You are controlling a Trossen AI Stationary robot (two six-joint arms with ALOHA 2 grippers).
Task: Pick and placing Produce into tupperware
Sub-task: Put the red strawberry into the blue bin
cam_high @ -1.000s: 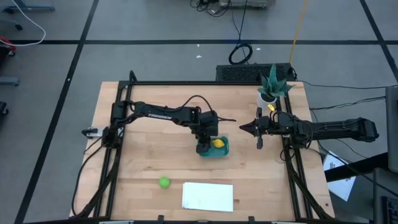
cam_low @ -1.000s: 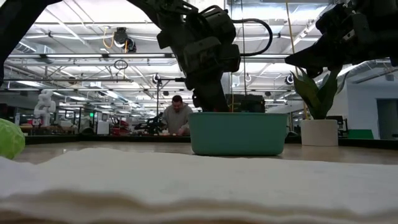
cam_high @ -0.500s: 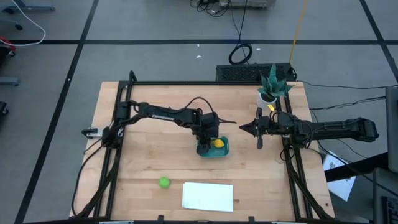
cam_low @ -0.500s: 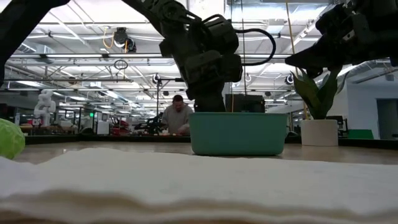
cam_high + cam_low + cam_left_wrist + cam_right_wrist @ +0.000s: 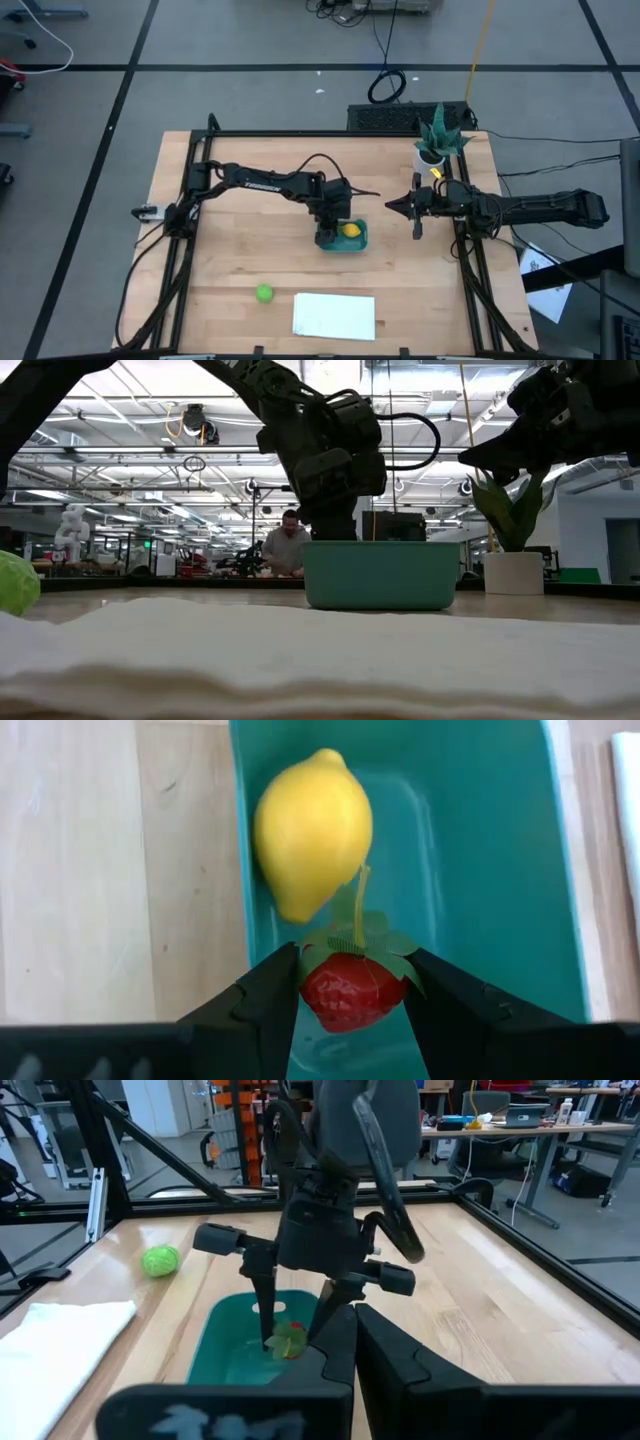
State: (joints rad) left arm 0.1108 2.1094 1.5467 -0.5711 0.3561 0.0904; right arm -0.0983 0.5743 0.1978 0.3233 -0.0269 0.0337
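Note:
The teal tub (image 5: 359, 244) stands mid-table and holds a yellow lemon (image 5: 312, 830), which lies on the tub floor against one wall. My left gripper (image 5: 350, 982) reaches down into the tub, shut on a small red strawberry (image 5: 350, 998) with green leaves. The green ball (image 5: 263, 293) rests on the table near the front edge. My right gripper (image 5: 390, 207) hangs shut and empty to the right of the tub, pointing at it. My left gripper pinches the strawberry's two sides (image 5: 312, 992) between its two fingers, just below the leaves. The fingers (image 5: 266, 1305) come from above, pointing down into the tub. The strawberry sits low inside the tub beside the lemon. I cannot tell whether it touches the tub floor.
A flat white sheet (image 5: 334, 315) lies at the front edge, right of the green ball. A potted plant (image 5: 437, 140) stands at the far right corner. A black frame rail (image 5: 470, 250) runs along the table's sides. A person shows far behind the table in the low view.
My left gripper has moved down a little, deeper into the tub with the strawberry. Nothing else has moved.

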